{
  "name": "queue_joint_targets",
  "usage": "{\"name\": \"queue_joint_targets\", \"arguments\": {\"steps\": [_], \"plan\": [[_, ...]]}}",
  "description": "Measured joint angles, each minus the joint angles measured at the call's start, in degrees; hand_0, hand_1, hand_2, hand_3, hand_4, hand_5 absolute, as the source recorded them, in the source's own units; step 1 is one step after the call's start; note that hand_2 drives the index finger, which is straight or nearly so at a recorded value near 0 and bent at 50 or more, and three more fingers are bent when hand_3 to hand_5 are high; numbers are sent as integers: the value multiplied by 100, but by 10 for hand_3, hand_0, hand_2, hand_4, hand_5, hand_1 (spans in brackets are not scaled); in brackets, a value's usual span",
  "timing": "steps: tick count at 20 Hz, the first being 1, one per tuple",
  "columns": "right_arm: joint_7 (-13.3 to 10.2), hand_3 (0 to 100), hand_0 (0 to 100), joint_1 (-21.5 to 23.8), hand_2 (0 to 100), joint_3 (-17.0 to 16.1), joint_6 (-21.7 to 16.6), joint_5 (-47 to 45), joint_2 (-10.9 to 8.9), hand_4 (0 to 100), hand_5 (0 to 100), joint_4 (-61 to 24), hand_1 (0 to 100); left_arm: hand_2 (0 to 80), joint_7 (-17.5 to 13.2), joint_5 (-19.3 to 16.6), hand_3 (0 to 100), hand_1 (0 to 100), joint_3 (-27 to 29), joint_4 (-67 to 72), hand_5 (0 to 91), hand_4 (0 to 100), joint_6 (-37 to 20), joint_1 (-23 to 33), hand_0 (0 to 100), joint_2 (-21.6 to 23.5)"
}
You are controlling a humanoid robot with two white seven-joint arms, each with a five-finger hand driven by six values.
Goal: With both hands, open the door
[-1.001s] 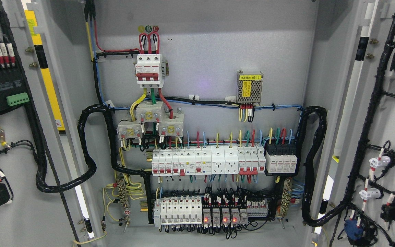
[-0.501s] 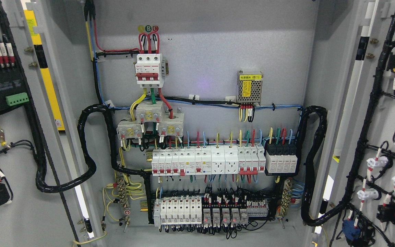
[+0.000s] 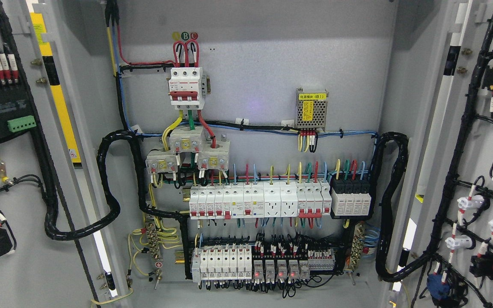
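Observation:
The grey electrical cabinet stands open in the head view. Its left door (image 3: 24, 265) is swung out at the left edge, its inner face carrying black wiring and a green terminal block (image 3: 22, 123). Its right door (image 3: 482, 171) is swung out at the right edge, its inner face lined with a black cable loom (image 3: 456, 158) and several white and black fittings. Neither of my hands nor arms shows in the frame.
The cabinet back panel (image 3: 263, 55) holds a three-pole breaker (image 3: 185, 87), a small power supply with a yellow label (image 3: 311, 109), a row of white breakers (image 3: 257, 201) and a lower row of relays with red lights (image 3: 272, 267). Thick black cable looms hang at both sides.
The right door has swung a little to the left over the second; its wiring shifted leftward. The left door and the cabinet interior have not moved.

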Motion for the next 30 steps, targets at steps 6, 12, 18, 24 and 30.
{"name": "queue_joint_targets", "arguments": {"steps": [6,12,18,24,30], "plan": [[-32,0,201,-127,0,433,-21,742,182,0,0,1173,122,0,130,-39,0,0,-155,1330,0,0,-25,-117,0,-128],[-454,0,201,-454,0,674,-50,1266,434,0,0,3017,121,0,837,-86,0,0,-237,3028,0,0,36,-460,0,-202],[-786,0,201,-887,0,811,-47,1790,619,0,0,5037,121,0,920,-112,0,0,-287,5081,0,0,315,-1008,0,-244],[-1016,0,202,-1152,0,898,14,2227,711,0,0,6677,120,0,1062,-129,0,0,-404,6509,0,0,1208,-1207,0,-268],[-1246,0,202,-1404,0,956,638,2665,777,0,0,7952,121,0,1404,-138,0,0,-732,7355,0,0,1592,-1281,0,-208]]}}
